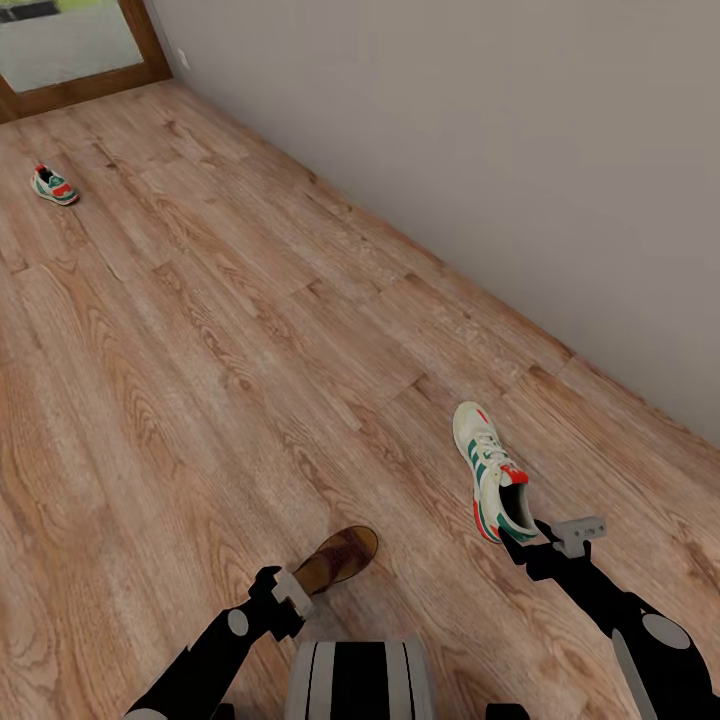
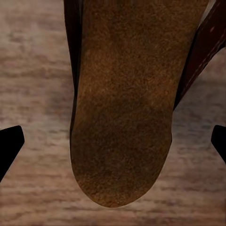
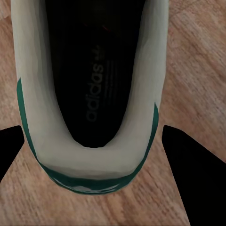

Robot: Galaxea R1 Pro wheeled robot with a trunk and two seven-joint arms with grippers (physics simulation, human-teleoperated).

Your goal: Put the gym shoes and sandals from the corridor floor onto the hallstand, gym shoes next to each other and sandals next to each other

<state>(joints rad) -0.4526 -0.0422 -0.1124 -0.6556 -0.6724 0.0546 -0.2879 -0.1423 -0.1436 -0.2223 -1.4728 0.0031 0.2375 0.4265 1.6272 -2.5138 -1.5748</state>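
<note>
Brown wood floor (image 1: 200, 400) all across, with a grey wall (image 1: 500, 150) along the right. Two of the task's things down on that floor.

Far off at the left, one gym shoe (image 1: 54, 186), small and alone, well apart from the robot. Near at the right, the other gym shoe (image 1: 492, 470), white with green stripes, heel at the right gripper (image 1: 545, 535). Seen from the right wrist, black fingertips (image 3: 183, 160) right at both sides of the heel. Around it, but cannot tell if pressing on it or just beside it.

Near at the middle, one brown sandal (image 1: 338, 560), just in front of the left gripper (image 1: 295, 588). Seen from the left wrist, fingertips (image 2: 9, 146) far out on each side of the tan footbed, with floor showing in the gaps. Wide open, then, and holding nothing.

Looks like early days for the job. Nothing up on the shoe rack yet, by the look of things. Left arm lined up for a first grab. Left to do: close on the sandal, carry it and the near shoe to the rack, then fetch the far shoe and the other sandal, and set each pair side by side.
</note>
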